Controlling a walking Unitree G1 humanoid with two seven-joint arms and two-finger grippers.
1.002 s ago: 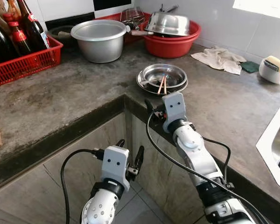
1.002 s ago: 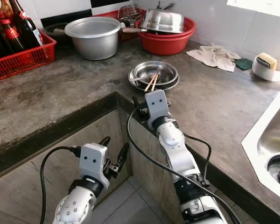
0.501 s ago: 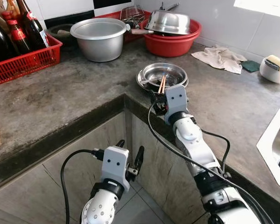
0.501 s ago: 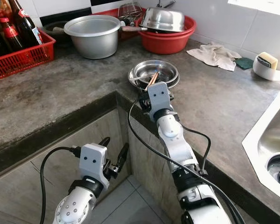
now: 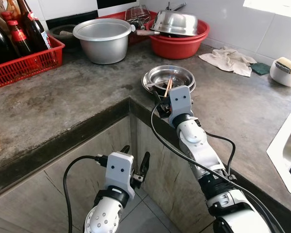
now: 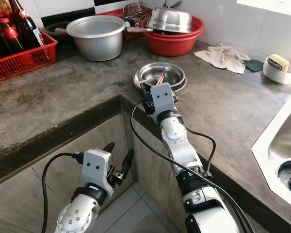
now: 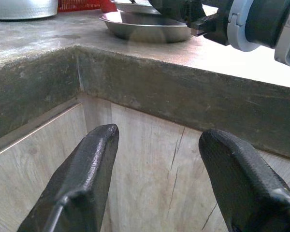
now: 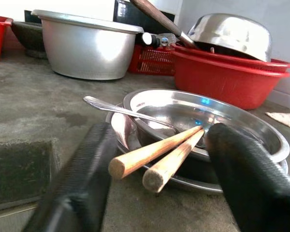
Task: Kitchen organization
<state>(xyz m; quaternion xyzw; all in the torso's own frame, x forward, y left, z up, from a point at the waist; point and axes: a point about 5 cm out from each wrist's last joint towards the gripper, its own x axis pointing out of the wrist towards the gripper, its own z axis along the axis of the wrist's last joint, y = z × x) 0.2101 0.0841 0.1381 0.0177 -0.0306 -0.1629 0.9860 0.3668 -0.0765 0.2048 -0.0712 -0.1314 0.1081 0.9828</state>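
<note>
Reaching over the counter (image 5: 63,107) edge at frame centre, the right claw (image 8: 154,174) sits with its black fingers (image 8: 251,179) spread wide, one on each side of the near ends of the chopsticks (image 8: 154,154). Neither finger can be confirmed as touching them. The chopsticks are two round, light-brown wooden sticks lying close together, their blunt cut ends toward the claw and their far ends resting inside the steel bowl (image 5: 169,76). The bowl is shallow and shiny and sits on a wider steel plate (image 8: 275,171), just above frame centre in the left eye view. A metal spoon (image 8: 121,110) lies across the bowl rim beside the chopsticks.

The right arm (image 5: 199,150) extends from the lower right of the frame up and forward, wrist low over the counter edge. The left claw (image 5: 135,165) hangs at the lower centre in front of the cabinet panel (image 7: 150,159) below the counter, fingers apart and holding nothing.

Behind the bowl stand an aluminium pot (image 5: 103,39) and a red basin (image 5: 179,44) with an upturned steel bowl.
</note>
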